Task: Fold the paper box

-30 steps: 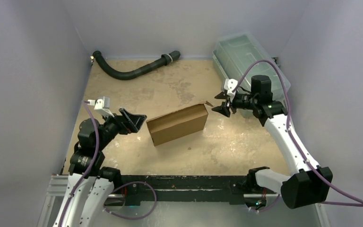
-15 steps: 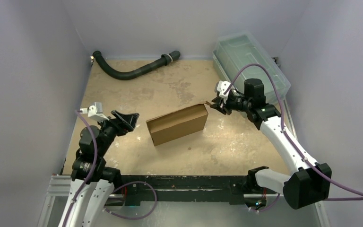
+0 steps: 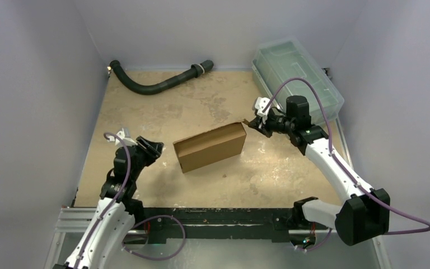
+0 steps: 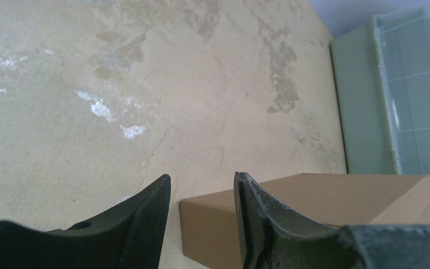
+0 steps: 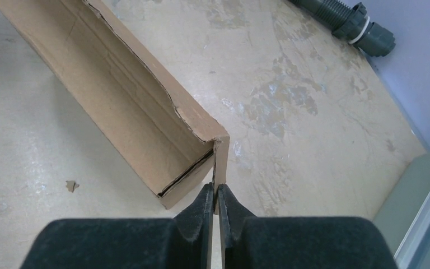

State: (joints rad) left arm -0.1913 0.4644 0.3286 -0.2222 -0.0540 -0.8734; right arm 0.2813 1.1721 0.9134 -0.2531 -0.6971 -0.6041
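Note:
The paper box (image 3: pixel 210 147) is a plain brown cardboard box lying on the table (image 3: pixel 162 117) at the middle. Its open end faces the right wrist camera, where the paper box (image 5: pixel 117 95) shows a torn inner edge and a small end flap (image 5: pixel 221 162) sticking out. My right gripper (image 3: pixel 256 124) is at the box's far right corner; the right gripper (image 5: pixel 215 188) is shut on that end flap. My left gripper (image 3: pixel 155 150) hangs just left of the box, apart from it. In the left wrist view the left gripper (image 4: pixel 201 179) is open with nothing between its fingers, and the paper box (image 4: pixel 313 207) lies beyond.
A black corrugated hose (image 3: pixel 157 84) lies along the far left edge. A clear greenish plastic bin (image 3: pixel 294 67) stands at the far right corner, just behind my right arm. Grey walls close in on three sides. A small cardboard scrap (image 5: pixel 71 185) lies near the box.
The right gripper stayed at the box's far right corner and closed on the end flap. The left arm drew back and lowered, its jaws narrowing. The box stayed put.

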